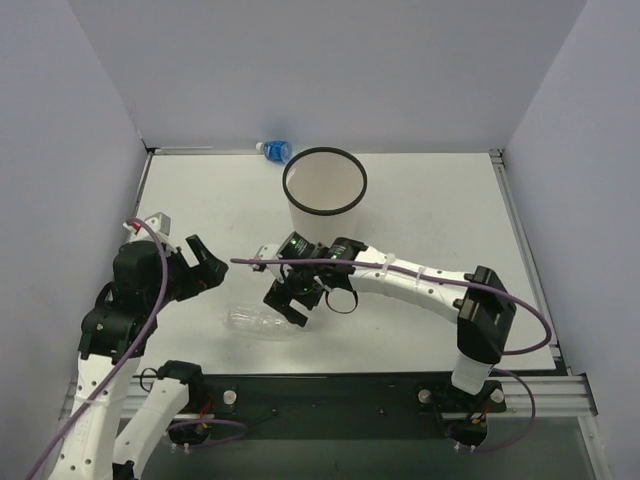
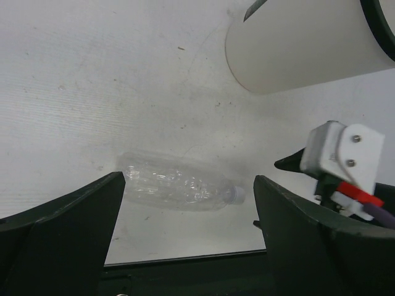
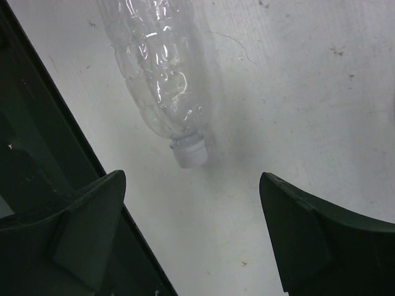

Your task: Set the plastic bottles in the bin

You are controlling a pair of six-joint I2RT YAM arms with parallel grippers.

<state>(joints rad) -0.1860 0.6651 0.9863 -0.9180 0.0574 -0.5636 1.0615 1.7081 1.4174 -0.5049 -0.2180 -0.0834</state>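
Note:
An unlabelled clear bottle (image 1: 256, 321) with a white cap lies on its side near the table's front edge; it also shows in the left wrist view (image 2: 173, 183) and the right wrist view (image 3: 159, 74). My right gripper (image 1: 291, 303) is open and empty, just right of its cap. My left gripper (image 1: 205, 262) is open and empty, up and left of the bottle. The bin (image 1: 323, 191) stands upright behind them; its wall shows in the left wrist view (image 2: 296, 49). A blue-labelled bottle (image 1: 275, 151) lies at the back wall. The third bottle is out of view.
The table's dark front rail (image 1: 400, 390) runs just below the unlabelled bottle. Grey walls close the left, back and right sides. The right arm (image 1: 420, 285) stretches across the middle of the table in front of the bin.

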